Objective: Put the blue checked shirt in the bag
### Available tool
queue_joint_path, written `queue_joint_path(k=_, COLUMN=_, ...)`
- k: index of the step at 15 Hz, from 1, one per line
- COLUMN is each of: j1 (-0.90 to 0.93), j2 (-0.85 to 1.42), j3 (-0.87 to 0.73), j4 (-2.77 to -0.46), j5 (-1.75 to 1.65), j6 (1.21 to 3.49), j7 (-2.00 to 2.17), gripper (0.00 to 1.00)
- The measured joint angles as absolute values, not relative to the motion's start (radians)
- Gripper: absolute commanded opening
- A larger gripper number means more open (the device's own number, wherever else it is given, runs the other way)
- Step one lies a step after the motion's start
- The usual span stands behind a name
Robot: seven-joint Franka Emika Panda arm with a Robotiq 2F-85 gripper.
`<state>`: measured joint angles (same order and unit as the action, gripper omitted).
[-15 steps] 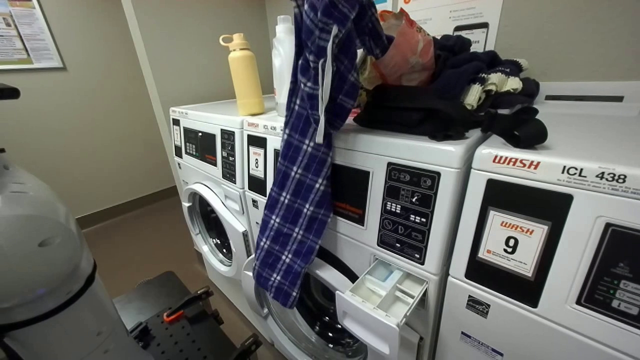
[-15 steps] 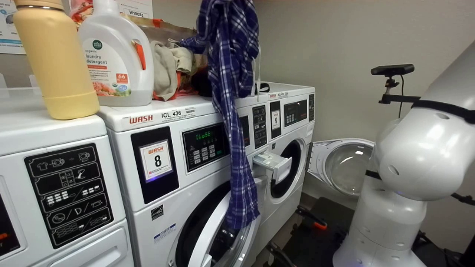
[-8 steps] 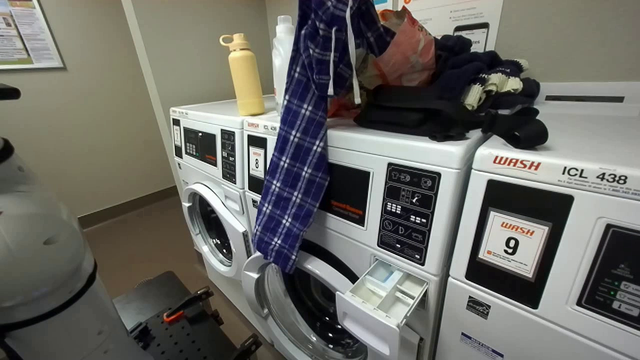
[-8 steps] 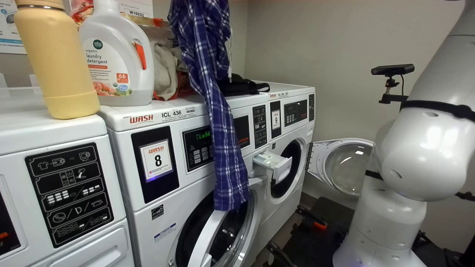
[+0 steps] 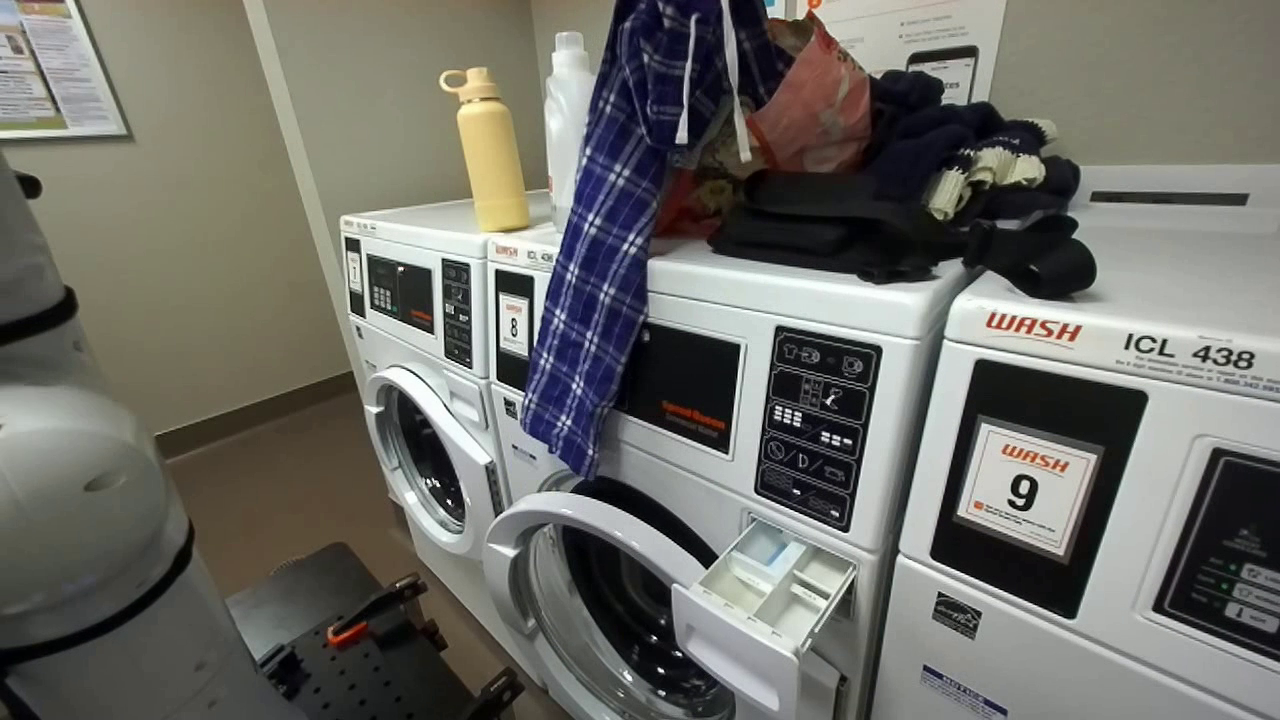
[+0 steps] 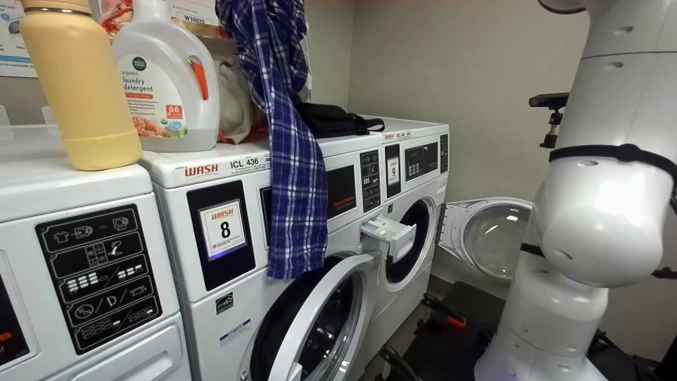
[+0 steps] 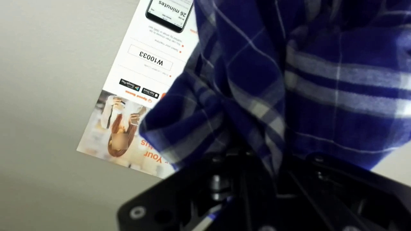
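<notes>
The blue checked shirt, dark blue and white plaid with white drawstrings, hangs long and limp in both exterior views (image 5: 600, 280) (image 6: 296, 185). Its lower end dangles before the front of the washer with the 8 label. In the wrist view the shirt (image 7: 253, 64) is bunched at my gripper (image 7: 257, 154), which is shut on it; the fingertips are hidden by cloth. The gripper is above the frame in both exterior views. The bag, with a reddish-pink patterned side (image 5: 820, 100), stands on the washer behind the shirt, which partly covers it. Its rim also shows in an exterior view (image 6: 203, 27).
A yellow bottle (image 5: 490, 150) and a white detergent jug (image 6: 164, 79) stand beside the bag. Black clothes (image 5: 850, 220) lie on its other side. An open washer door (image 5: 540, 560) and a pulled-out detergent drawer (image 5: 770, 590) project below. The arm (image 6: 597, 211) stands facing the washers.
The shirt has risen, its lower end moving up from the open washer door. It has also moved toward the detergent jug and the bag. The arm has swung along with it.
</notes>
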<state>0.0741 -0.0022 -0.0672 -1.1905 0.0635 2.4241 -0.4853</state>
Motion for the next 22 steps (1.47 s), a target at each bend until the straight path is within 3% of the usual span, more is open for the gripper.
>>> queue_joint_path(k=12, j1=0.065, j2=0.390, j3=-0.058, j4=-0.840, j5=0.039, j6=2.422, j7=-0.464, gripper=0.01)
queue_joint_path(k=22, j1=0.071, j2=0.528, j3=-0.052, j4=-0.641, j5=0.041, j6=2.417, j7=-0.464, gripper=0.01)
